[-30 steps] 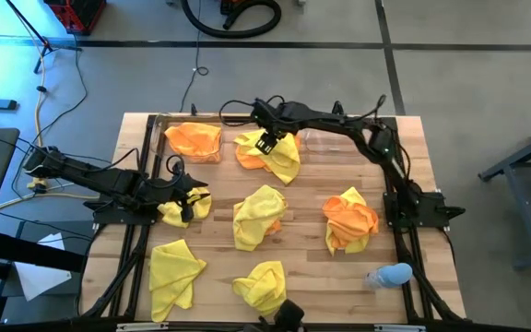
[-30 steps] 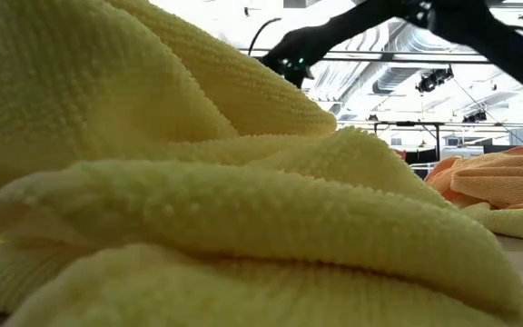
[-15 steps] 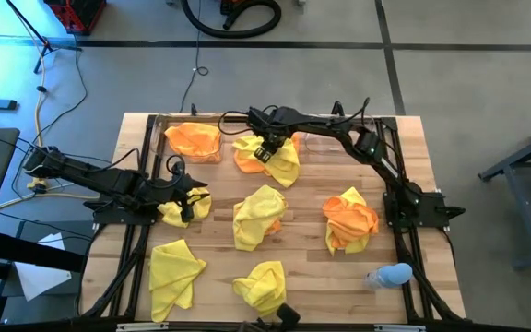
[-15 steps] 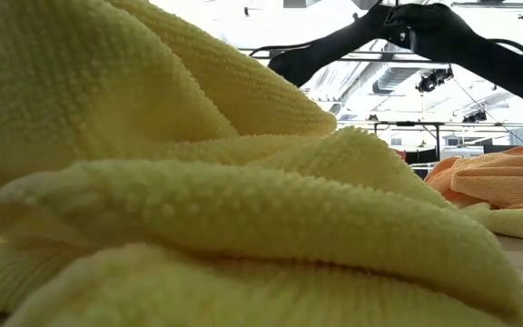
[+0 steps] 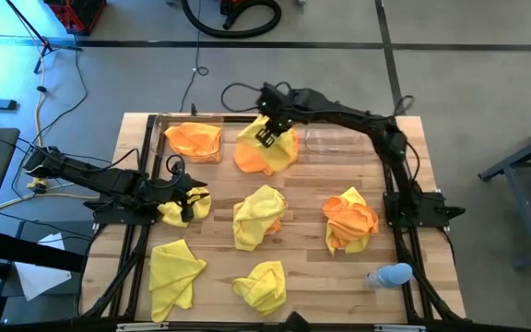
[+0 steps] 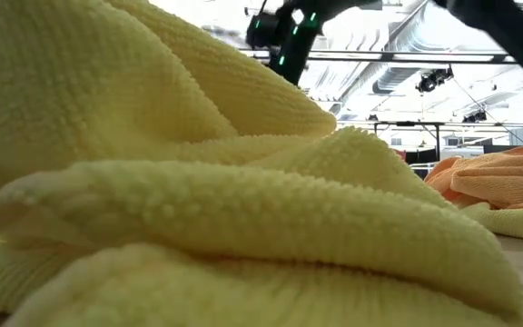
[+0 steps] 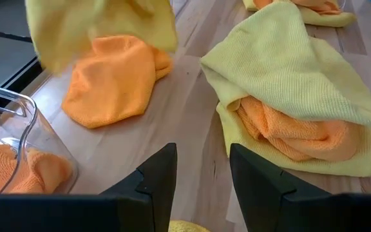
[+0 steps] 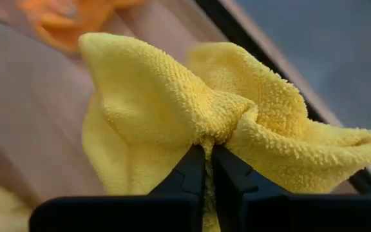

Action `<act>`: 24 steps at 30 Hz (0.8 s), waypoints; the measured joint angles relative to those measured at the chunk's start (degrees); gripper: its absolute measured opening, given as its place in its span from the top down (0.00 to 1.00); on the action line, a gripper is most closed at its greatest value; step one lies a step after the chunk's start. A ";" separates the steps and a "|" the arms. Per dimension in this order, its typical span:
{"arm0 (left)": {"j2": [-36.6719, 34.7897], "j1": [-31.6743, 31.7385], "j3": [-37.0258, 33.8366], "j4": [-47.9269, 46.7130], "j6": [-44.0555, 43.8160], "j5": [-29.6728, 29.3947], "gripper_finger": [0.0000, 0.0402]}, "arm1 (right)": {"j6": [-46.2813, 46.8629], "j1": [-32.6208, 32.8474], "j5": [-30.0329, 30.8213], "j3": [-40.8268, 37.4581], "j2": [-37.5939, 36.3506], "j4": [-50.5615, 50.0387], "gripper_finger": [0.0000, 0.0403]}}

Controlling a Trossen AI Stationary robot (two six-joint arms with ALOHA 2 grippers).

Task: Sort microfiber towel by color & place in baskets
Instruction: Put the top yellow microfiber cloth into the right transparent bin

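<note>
**Right pincer now clamped on a yellow towel at the far edge**

Compared with one second ago, the right pincer (image 5: pixel 267 136) has closed: it was open above the pile, and now its two fingers (image 8: pixel 192 177) are pressed together on a fold of a yellow towel (image 8: pixel 172 109). The towel is raised and hangs in the upper middle of the high view, over an orange towel (image 5: pixel 247 157) that lies just beside the baskets. The left pincer (image 5: pixel 189 195) has not moved.

The right arm reaches in a long arc from its base at the right of the frame toward the upper middle. The left arm lies low at the left side, and its pincer stands with fingers (image 7: pixel 153 183) apart, holding nothing, just above a small yellow cloth (image 5: pixel 169 214).

One clear basket (image 5: pixel 159 129) in the upper left holds an orange towel (image 5: pixel 194 140); the second basket (image 5: pixel 335 140), right of the lifted towel, looks without cloth. More yellow towels lie in the middle (image 5: pixel 258 216) and the lower part (image 5: pixel 173 267) of the worktop (image 5: pixel 312 267), and an orange-and-yellow heap (image 5: pixel 349 219) lies at the right. A pale blue object (image 5: pixel 392 274) sits near the lower right corner. Bare wood shows between the piles.
</note>
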 joint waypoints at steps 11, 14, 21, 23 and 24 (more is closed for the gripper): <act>-0.87 0.00 1.19 0.33 -0.05 -0.01 0.67 | 2.45 1.08 15.69 0.00 -16.58 -15.02 0.99; -0.88 0.00 1.29 0.37 -0.05 0.05 0.67 | 5.01 1.06 21.52 0.00 -20.18 -20.38 0.99; -0.88 0.00 1.29 0.24 -0.23 0.09 0.67 | 9.09 1.06 32.00 -1.24 -24.99 -29.73 1.00; -0.88 -0.01 1.29 0.24 -0.55 0.14 0.67 | 8.20 0.91 31.77 -5.31 -27.80 -27.83 1.00; -0.88 0.00 1.30 0.22 -0.55 0.15 0.67 | 8.04 0.75 31.33 -8.02 -29.51 -26.15 1.00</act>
